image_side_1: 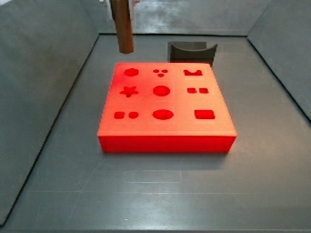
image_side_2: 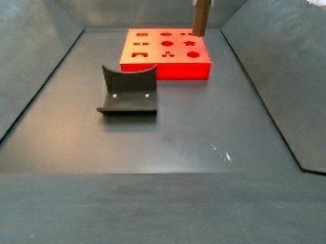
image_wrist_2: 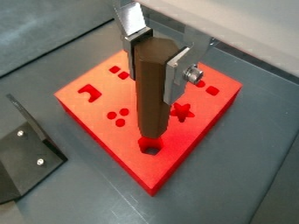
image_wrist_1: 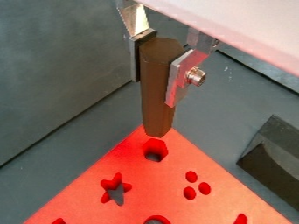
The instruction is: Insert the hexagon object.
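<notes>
In a side view the red block [image_side_1: 163, 103] lies on the grey surface [image_side_1: 145, 191], a little toward the far end, with its shape holes facing up. The hexagon hole [image_side_1: 129, 69] sits at its far left corner in that view. The hexagon object [image_side_1: 122, 25] hangs upright just above and beside that corner, its lower end close to the block's top face but, as far as I can judge, not yet inside the hole.

My tool [image_wrist_1: 163, 54] grips the hexagon object between its 2 silver fingers, 1 finger plate [image_wrist_1: 183, 77] pressed flat on the peg's side. In both wrist views the peg's lower end stands right over the hexagon hole [image_wrist_1: 155, 154], still raised above its rim, and the hole still shows open in front of the peg. So I judge pick-up and carry done, and alignment nearly done. What is left is the fine centring, matching the peg's flats to the hole, the push down, then the release.

To the right in the side view, the fixture [image_side_1: 192, 50] stands behind the block's far edge, well clear of my path. In the other side view it is the fixture [image_side_2: 128, 92] that stands near, with the block [image_side_2: 166, 52] far behind it and the peg [image_side_2: 200, 17] at the block's far right corner.
</notes>
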Tool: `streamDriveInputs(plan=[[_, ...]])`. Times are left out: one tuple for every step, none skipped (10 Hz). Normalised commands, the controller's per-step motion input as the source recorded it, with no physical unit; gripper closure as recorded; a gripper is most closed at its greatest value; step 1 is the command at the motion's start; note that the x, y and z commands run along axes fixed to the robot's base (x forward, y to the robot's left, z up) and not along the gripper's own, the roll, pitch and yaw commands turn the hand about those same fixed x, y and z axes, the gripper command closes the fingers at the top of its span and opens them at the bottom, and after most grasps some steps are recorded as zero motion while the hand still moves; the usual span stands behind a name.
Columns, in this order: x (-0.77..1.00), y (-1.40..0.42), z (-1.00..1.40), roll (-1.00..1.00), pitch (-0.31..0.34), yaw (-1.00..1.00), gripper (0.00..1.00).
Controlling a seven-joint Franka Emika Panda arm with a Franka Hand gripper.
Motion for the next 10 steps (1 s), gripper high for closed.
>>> streamDriveInputs(plan=[[0.13,0.0,-0.07,0.0,0.004,0.0,1.0],[0.23,-0.07,-0.29,0.01,0.126,-0.05,1.0],[0.23,-0.03,-0.37,0.0,0.183,-0.11,1.0],[0.13,0.0,-0.51,0.0,0.149,-0.09,1.0],[0.11,0.0,-0.55,0.0,0.11,-0.08,1.0],[0.0,0.0,-0.41,0.05,0.019,-0.01,1.0],[0.0,0.0,-0.39,0.03,-0.01,-0.01,1.0],[-0.05,0.0,-0.39,0.0,-0.149,0.0,1.0],[0.0,0.0,-0.25,0.0,-0.136,0.0,1.0],[0.07,0.07,-0.02,0.0,-0.129,0.01,1.0]])
